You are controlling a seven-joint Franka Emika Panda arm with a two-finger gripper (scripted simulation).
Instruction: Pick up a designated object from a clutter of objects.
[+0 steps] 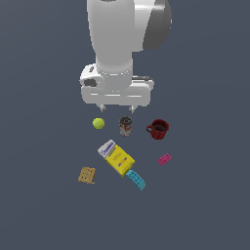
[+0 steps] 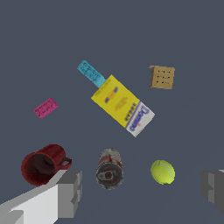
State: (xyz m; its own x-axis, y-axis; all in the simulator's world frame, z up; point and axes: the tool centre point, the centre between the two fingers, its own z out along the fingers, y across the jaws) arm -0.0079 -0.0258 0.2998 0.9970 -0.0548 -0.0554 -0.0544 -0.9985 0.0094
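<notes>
Grey fingers of the pincer [image 1: 116, 107] hang spread wide above the dark desk [image 1: 44, 215], gripping nothing. Directly below sits the brownish can [image 1: 125, 126], with the yellow-green ball [image 1: 98, 123] on the exterior view's left. The red mug [image 1: 158, 129] stands upright to the can's right, apart from it. Beyond lie the yellow-and-white box [image 1: 116, 156], cyan brick [image 1: 136, 179], magenta brick [image 1: 164, 159] and tan square [image 1: 87, 175].

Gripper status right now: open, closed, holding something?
Gripper: open, holding nothing; its fingers are spread wide above the can, apart from the red mug.
</notes>
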